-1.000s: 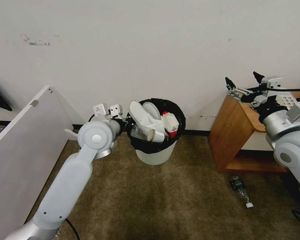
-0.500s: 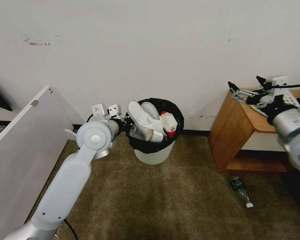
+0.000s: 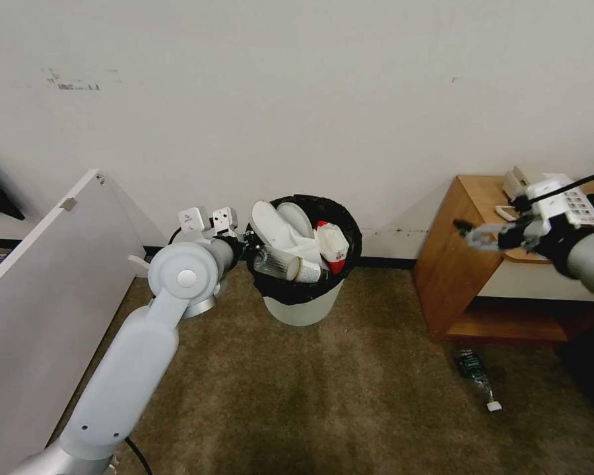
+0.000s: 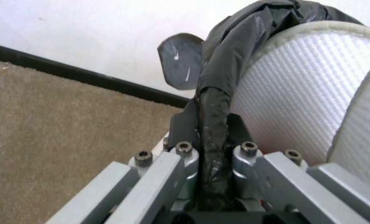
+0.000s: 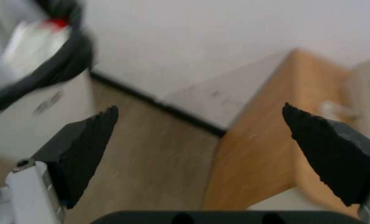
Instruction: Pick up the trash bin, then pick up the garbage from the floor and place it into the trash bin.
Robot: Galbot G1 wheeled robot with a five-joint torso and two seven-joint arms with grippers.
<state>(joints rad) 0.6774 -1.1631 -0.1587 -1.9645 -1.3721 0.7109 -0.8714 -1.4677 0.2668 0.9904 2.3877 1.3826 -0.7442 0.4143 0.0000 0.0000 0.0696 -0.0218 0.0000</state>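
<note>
The left end effector pinches the trash bin by its left rim (bag-lined); the right end effector, wide open and empty, hangs right of it.

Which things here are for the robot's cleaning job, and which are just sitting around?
For the job:
- trash bin, its rim pinched by the left gripper
- slippers and other garbage inside it
- bottle lying on the carpet
- right gripper, fingers open

Just sitting around:
- wooden side table
- telephone
- white board
</note>
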